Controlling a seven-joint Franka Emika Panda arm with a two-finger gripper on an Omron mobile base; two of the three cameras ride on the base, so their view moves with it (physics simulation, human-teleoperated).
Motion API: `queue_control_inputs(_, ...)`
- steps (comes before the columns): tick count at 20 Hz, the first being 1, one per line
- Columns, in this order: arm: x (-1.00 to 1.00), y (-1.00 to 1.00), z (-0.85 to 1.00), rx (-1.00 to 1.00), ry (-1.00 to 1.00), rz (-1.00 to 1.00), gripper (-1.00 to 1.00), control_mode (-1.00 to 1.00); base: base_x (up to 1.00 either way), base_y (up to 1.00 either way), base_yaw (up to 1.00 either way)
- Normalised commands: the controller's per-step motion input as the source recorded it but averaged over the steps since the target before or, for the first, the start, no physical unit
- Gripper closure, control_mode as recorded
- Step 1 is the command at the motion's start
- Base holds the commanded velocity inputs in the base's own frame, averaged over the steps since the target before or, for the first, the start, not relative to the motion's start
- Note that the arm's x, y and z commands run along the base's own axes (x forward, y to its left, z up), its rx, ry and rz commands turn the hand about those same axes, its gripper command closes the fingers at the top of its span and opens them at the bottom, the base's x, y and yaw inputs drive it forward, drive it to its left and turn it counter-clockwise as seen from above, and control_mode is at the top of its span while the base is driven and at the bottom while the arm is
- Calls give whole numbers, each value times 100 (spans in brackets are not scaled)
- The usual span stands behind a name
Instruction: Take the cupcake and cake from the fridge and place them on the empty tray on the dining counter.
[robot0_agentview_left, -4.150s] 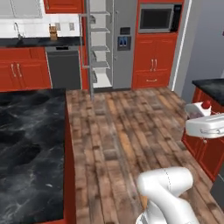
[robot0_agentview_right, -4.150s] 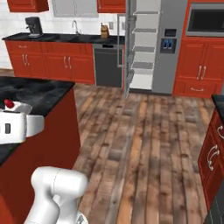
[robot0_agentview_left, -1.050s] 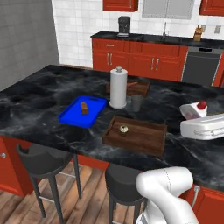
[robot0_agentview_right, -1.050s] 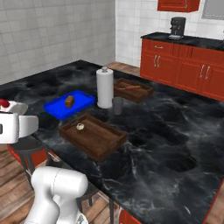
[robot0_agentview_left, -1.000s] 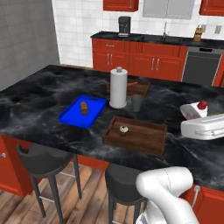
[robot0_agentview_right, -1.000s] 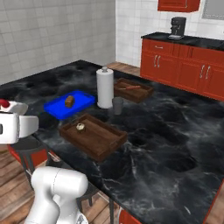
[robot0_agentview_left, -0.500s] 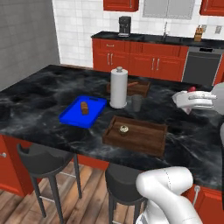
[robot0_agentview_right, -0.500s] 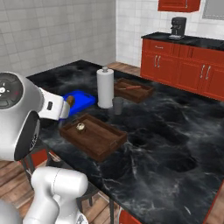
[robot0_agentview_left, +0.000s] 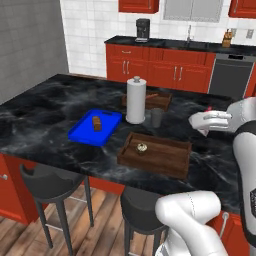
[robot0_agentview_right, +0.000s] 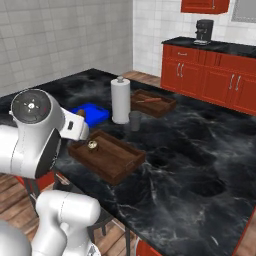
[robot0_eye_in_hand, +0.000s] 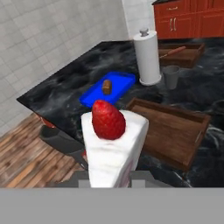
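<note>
My gripper (robot0_eye_in_hand: 111, 178) is shut on the cake (robot0_eye_in_hand: 113, 146), a white wedge with a red strawberry on top, carried above the near edge of the dining counter (robot0_agentview_left: 45, 107). From the left base camera the hand (robot0_agentview_left: 202, 120) hovers right of the dark wooden tray (robot0_agentview_left: 165, 159). The cupcake (robot0_agentview_left: 142, 147) sits in that tray's left part, and it appears again from the right base camera (robot0_agentview_right: 92, 145) in the tray (robot0_agentview_right: 117, 162). In the hand view the tray (robot0_eye_in_hand: 175, 131) lies right of and beyond the cake. The fridge is out of view.
A blue tray (robot0_agentview_left: 85, 132) holding a brown block (robot0_agentview_left: 96, 123) lies left of the wooden tray. A paper towel roll (robot0_agentview_left: 135, 100), a grey cup (robot0_agentview_left: 156, 118) and a second wooden tray (robot0_agentview_left: 162, 101) with a rolling pin stand behind. Dark stools (robot0_agentview_left: 47, 182) line the near edge.
The base drove from the fridge to the dining counter. Over the last second the hand swung left from the picture's right edge over the counter, still gripping the cake.
</note>
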Motion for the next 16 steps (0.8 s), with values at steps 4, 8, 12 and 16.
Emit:
queue_control_inputs(4, 21, 0, -51, 0, 7, 0, 100, -100, 0, 0, 0)
queue_control_inputs(8, 30, 0, -35, 0, 4, 0, 100, -100, 0, 0, 0)
queue_control_inputs(12, 29, 0, -37, 0, 8, 0, 100, -100, 0, 0, 0)
queue_control_inputs(16, 25, -6, -43, 0, 11, 0, 100, -100, 0, 0, 0)
